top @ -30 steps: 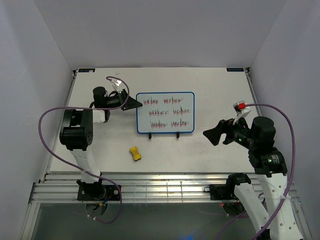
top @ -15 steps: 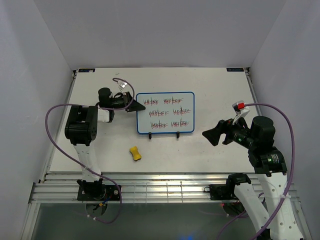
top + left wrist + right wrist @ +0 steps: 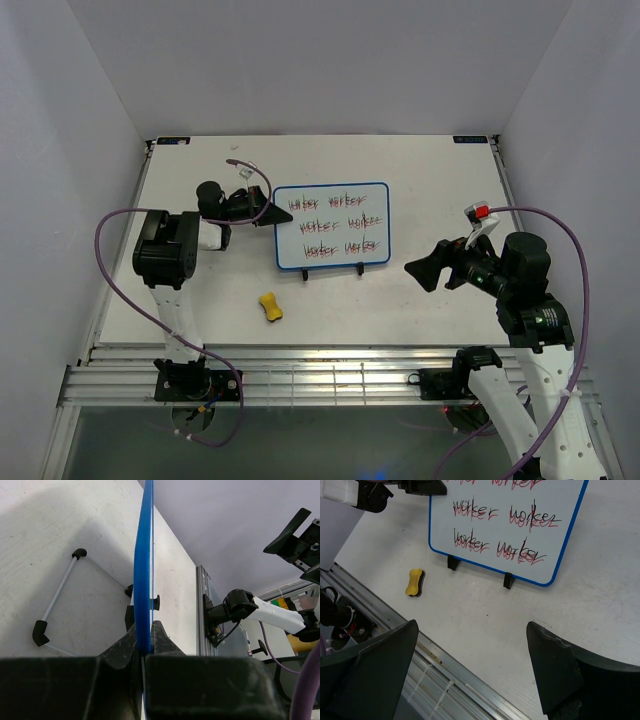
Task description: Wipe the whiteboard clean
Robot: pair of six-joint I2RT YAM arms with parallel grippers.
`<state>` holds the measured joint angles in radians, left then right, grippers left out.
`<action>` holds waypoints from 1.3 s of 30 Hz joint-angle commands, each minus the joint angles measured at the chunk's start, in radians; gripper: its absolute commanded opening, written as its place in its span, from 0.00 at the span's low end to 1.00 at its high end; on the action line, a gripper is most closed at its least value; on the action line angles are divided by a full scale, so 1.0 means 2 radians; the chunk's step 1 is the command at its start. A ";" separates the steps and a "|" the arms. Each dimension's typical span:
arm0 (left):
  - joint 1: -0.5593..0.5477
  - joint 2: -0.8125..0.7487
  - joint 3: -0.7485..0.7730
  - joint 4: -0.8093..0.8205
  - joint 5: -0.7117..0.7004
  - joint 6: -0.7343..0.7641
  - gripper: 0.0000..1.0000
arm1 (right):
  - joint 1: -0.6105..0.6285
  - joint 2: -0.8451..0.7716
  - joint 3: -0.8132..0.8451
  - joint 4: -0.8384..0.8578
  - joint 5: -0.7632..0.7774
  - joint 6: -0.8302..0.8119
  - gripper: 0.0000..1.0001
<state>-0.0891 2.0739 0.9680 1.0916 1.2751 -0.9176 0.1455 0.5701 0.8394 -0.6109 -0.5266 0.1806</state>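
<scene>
White table point(image 3: 180, 180) boxed in by pale walls point(image 3: 320, 60) at the left, top and right of the overhead view, with a metal rail point(image 3: 320, 375) along the bottom. The whiteboard point(image 3: 331, 226) stands tilted just left of centre. Its blue frame is visible on all four sides, three rows of red-and-black scribble cover its face, and two black feet point(image 3: 360, 269) rest below its lower edge. The left gripper point(image 3: 268, 212) meets the board's left edge near the upper corner. In the left wrist view its fingers point(image 3: 162, 637) are clamped on the blue frame, which rises edge-on between them. The right gripper point(image 3: 425, 270) hovers at centre right with its fingers spread wide apart, and a stretch of table separates it from the board's right edge. A yellow eraser point(image 3: 269, 307) lies at lower left of the board, apart from it and short of the rail. More table surface extends above the board toward the far wall
</scene>
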 commanded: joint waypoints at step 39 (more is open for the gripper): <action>0.020 -0.607 0.209 -0.741 -0.698 0.235 0.00 | 0.539 0.578 0.229 0.187 0.369 0.121 0.80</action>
<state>-0.0513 0.8898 1.3289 -0.3000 0.0090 -0.5079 1.2095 1.6337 1.1881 -0.2184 0.1467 0.4118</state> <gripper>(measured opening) 0.125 0.832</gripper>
